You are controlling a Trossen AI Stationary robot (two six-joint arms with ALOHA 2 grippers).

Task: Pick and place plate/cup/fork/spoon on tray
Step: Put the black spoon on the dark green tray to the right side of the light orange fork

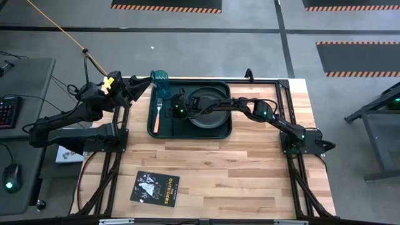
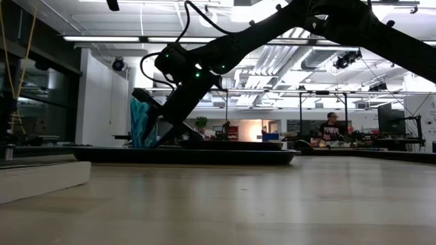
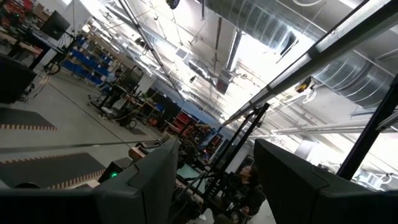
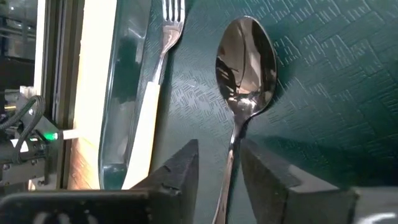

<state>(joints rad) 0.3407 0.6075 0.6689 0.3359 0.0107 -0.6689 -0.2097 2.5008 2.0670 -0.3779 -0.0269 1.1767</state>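
The dark green tray (image 1: 187, 134) lies at the table's far middle. On it are the dark plate (image 1: 212, 114) to the right, the teal cup (image 1: 160, 83) upright at the far left corner, and the fork (image 4: 144, 130) along the left rim. The shiny metal spoon (image 4: 245, 62) lies flat on the tray floor beside the fork. My right gripper (image 4: 219, 171) is low over the tray (image 1: 177, 111), slightly open. Its fingers stand on either side of the spoon's handle (image 4: 231, 155). My left gripper (image 3: 217, 180) is open and empty beyond the tray's far left corner (image 1: 139, 84).
A black booklet with white print (image 1: 155, 187) lies near the table's front left. The cup (image 2: 139, 122) stands close behind my right arm in the low view. Bare wood lies in front of the tray and to its right.
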